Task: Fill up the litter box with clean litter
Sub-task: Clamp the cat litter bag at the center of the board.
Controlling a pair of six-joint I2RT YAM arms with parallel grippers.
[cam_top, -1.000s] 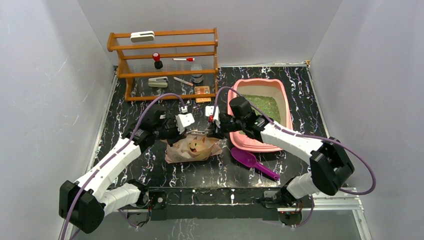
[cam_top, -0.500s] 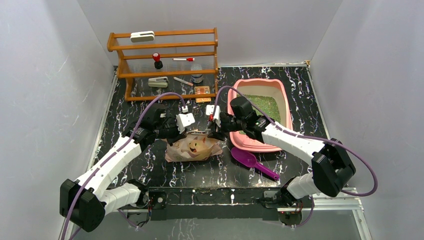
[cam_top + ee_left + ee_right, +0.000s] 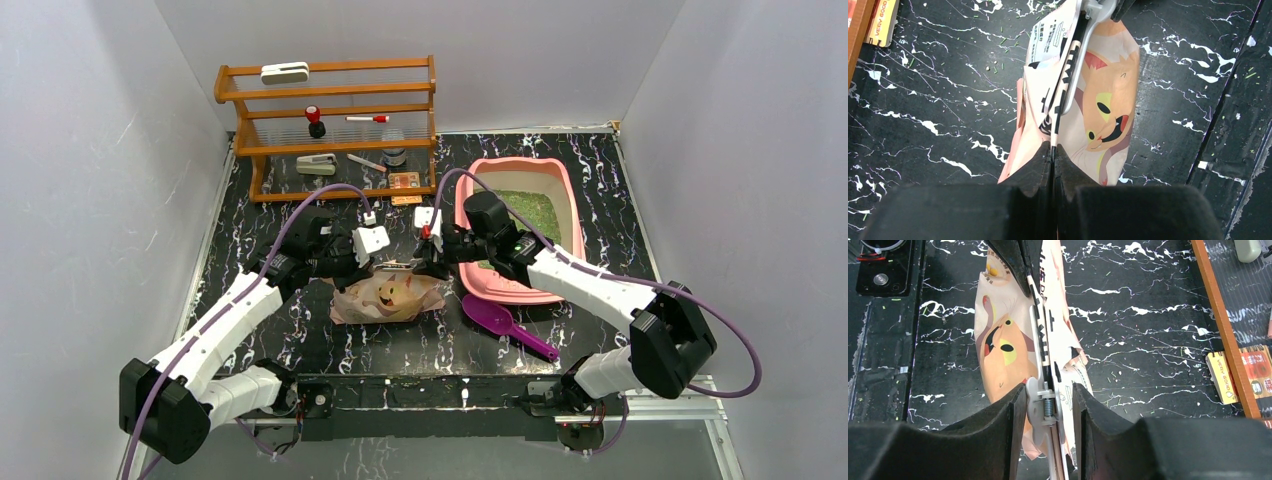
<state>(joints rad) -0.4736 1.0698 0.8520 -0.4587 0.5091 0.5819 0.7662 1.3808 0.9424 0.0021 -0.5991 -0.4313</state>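
Note:
The pink litter box (image 3: 572,215) stands at the back right with clean litter (image 3: 530,210), a green grainy layer, inside. Left of it a beige cat-printed bag (image 3: 390,293) stands on the table, its top edge pinched flat. My left gripper (image 3: 1053,146) is shut on one end of that edge. A grey spring clip (image 3: 1040,400) sits on the other end, and my right gripper (image 3: 1048,387) straddles it. The left finger touches the clip's handle; a narrow gap shows at the right finger. In the top view both grippers, left (image 3: 375,262) and right (image 3: 425,262), meet over the bag.
A purple scoop (image 3: 505,325) lies just right of the bag, near the front edge. A wooden shelf rack (image 3: 330,130) with small items stands at the back left. Green grains are scattered on the black marbled tabletop (image 3: 923,100). A yellow card (image 3: 1224,377) lies by the rack's foot.
The right arm's elbow has drifted slightly to the right. The bag, the left arm and both grippers' places over the bag look unchanged.

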